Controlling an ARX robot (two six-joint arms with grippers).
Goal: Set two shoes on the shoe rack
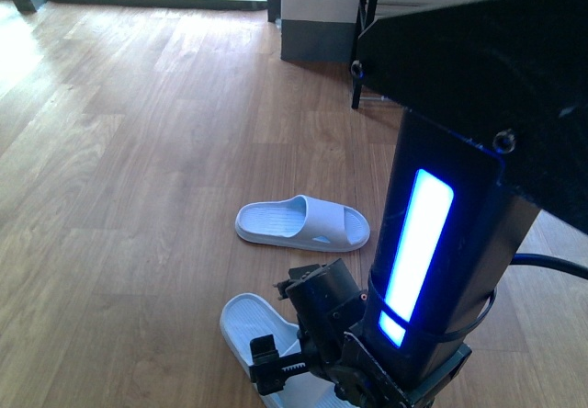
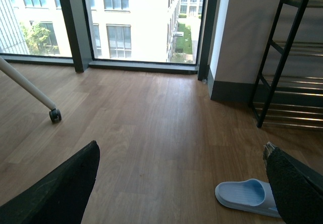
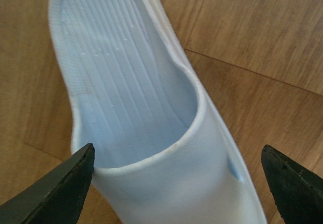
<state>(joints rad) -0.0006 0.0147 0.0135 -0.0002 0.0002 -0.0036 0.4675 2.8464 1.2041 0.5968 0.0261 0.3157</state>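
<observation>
Two pale blue slides lie on the wood floor: one (image 1: 303,224) in the middle, one (image 1: 246,327) nearer, partly under my right gripper (image 1: 276,367). In the right wrist view the right gripper (image 3: 177,151) is open, a finger on each side of that slide's strap (image 3: 166,178), not touching it. My left gripper (image 2: 180,153) is open and empty, held above the floor; a slide (image 2: 245,193) lies beside its one finger (image 2: 295,188). The shoe rack (image 2: 282,57), black frame with chrome bars, stands by the wall; its leg shows in the front view (image 1: 366,31). No sneakers are in view.
A black arm column with a blue light strip (image 1: 418,243) fills the right of the front view. A white leg with a caster wheel (image 2: 54,115) stands on the floor. A window (image 2: 141,22) and a grey baseboard (image 2: 229,90) bound the far side.
</observation>
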